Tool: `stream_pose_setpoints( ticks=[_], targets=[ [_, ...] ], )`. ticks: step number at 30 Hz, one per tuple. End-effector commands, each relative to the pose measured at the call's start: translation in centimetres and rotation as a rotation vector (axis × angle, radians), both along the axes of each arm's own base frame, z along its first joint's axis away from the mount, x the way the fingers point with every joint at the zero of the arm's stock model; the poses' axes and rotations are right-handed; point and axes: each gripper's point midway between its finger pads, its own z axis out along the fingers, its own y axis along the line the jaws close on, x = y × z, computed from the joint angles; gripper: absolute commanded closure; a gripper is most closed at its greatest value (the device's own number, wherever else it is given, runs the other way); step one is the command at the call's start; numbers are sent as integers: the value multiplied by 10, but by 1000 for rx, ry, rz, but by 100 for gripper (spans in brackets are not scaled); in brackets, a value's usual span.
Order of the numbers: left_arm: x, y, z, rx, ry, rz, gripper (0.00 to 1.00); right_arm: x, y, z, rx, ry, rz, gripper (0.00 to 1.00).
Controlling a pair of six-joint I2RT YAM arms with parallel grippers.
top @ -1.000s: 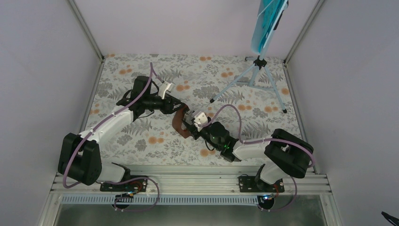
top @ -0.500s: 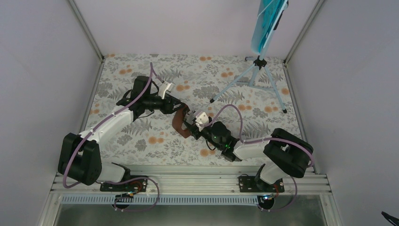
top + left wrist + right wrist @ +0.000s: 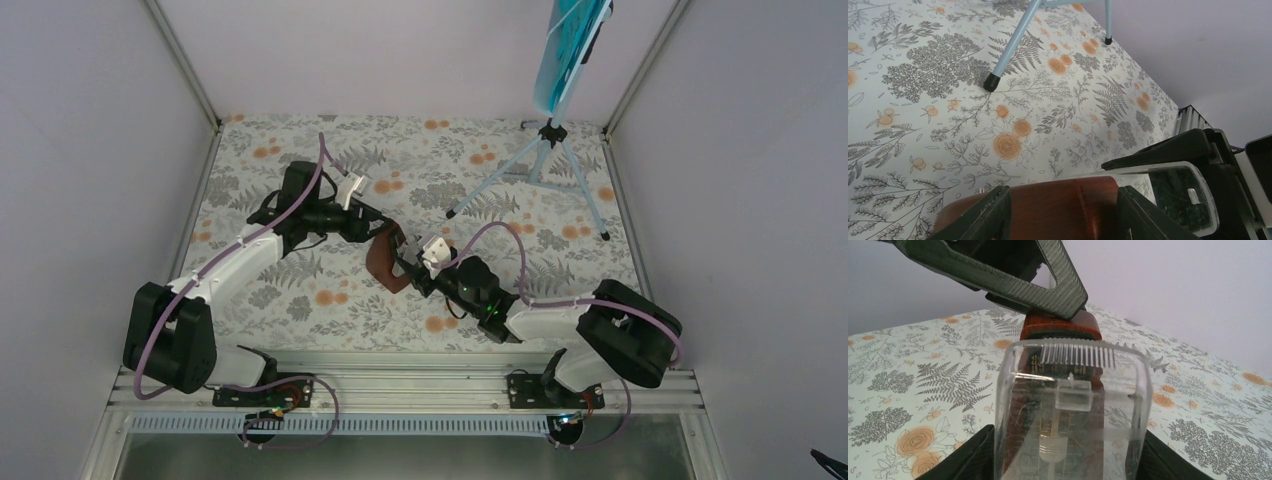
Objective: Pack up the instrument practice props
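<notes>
While clenched on the reddish-brown metronome [image 3: 384, 264] at mid-desk, keeps the left arm [image 3: 382, 236] unmoved since a second ago. Shows brown wood pinched between both dark fingers [image 3: 994, 216] in the left wrist view. Leaves the metronome in the same spot over the floral desk [image 3: 300, 300], between the two tools; cannot tell resting from lifted.

Moves an arm only on the right: swings the right arm's elbow outward toward the right wall and nudges the wrist slightly away. Has the right tool [image 3: 405, 264] grasping the clear cover [image 3: 1073, 410] from both sides, just in front of the metronome's face. Cannot tell seated from just off.

Reads, as a judgement, like re-angling the cover to close the metronome for packing: first prop in hand, not yet stowed.

Further right and back, leaves the pale blue music stand [image 3: 545, 170] upright on its tripod with the teal sheet [image 3: 565, 50] on top, well apart from both tools and untouched
</notes>
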Motion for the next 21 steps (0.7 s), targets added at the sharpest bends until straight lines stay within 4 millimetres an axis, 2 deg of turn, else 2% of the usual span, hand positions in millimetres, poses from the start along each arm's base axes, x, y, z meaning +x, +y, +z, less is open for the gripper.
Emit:
stream_pose_setpoints(
  ticks=[1, 5, 21],
  targets=[
    [-4, 6, -12, 46, 24, 7, 44, 1, 4, 6, 0, -26, 25, 52],
    [-4, 7, -11, 47, 15, 12, 42, 0, 7, 4, -2, -26, 39, 51],
    [-4, 6, -12, 45, 23, 4, 44, 5, 16, 8, 10, -75, 51, 51]
  ],
)
